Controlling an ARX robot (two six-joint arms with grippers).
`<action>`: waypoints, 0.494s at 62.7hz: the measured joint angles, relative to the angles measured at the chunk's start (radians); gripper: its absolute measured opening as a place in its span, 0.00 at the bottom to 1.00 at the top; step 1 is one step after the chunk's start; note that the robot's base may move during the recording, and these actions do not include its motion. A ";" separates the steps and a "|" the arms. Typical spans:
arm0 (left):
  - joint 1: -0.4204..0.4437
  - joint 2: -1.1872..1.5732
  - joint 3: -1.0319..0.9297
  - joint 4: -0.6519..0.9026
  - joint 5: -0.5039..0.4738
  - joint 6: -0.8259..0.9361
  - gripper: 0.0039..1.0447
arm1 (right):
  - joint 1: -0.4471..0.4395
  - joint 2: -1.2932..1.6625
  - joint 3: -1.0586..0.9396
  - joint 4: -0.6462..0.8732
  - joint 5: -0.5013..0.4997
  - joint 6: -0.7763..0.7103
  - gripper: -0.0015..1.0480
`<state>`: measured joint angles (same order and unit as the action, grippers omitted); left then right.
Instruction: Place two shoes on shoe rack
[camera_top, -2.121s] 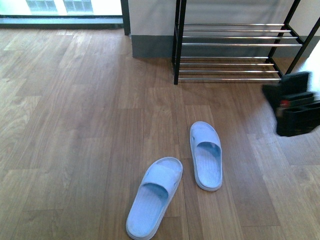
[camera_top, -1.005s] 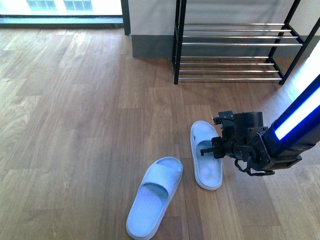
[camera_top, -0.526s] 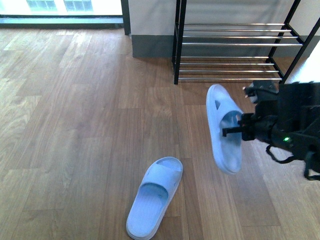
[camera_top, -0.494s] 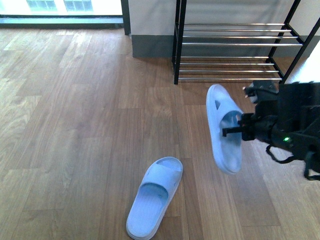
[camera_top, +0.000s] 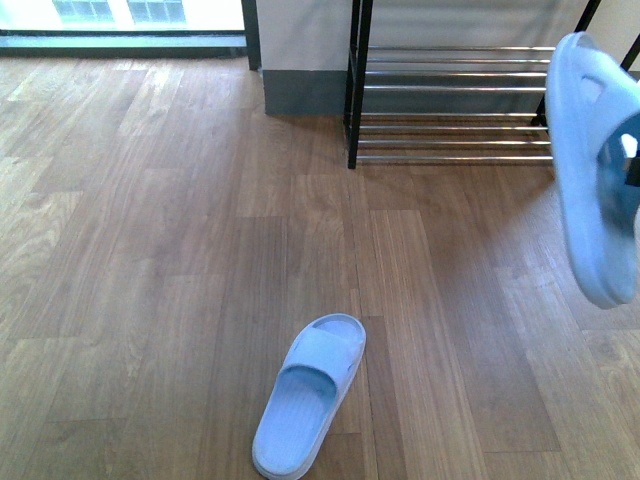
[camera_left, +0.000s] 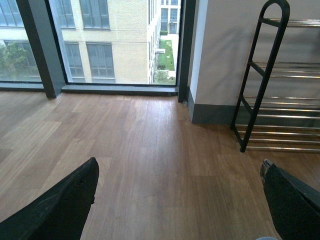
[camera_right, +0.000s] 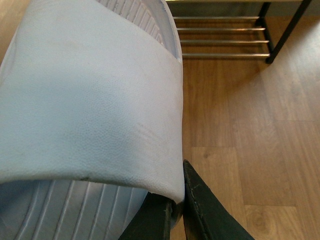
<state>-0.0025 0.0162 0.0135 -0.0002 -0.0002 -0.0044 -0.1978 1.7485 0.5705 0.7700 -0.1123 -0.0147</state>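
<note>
right claw (camera_right: 177, 201) clamping slide (camera_top: 592, 170), rack (camera_top: 450, 90) behind

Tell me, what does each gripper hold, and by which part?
Right gripper: the pale blue slide sandal, pinched at the edge of its wide strap. Left gripper: nothing.

Matt pale blue plastic slide shoe (camera_right: 90, 100), grained strap, ribbed footbed, shiny chrome-barred black metal shoe rack (camera_top: 450, 88), smooth wooden floor (camera_top: 150, 250)
</note>
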 joint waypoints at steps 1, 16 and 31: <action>0.000 0.000 0.000 0.000 0.000 0.000 0.91 | -0.005 -0.026 -0.013 -0.006 -0.008 0.002 0.02; 0.000 0.000 0.000 0.000 0.000 0.000 0.91 | -0.034 -0.341 -0.145 -0.131 -0.061 0.046 0.02; 0.000 0.000 0.000 0.000 0.000 0.000 0.91 | -0.023 -0.683 -0.235 -0.326 -0.064 0.084 0.02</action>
<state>-0.0025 0.0162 0.0135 -0.0006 -0.0002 -0.0044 -0.2203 1.0657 0.3359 0.4442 -0.1768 0.0689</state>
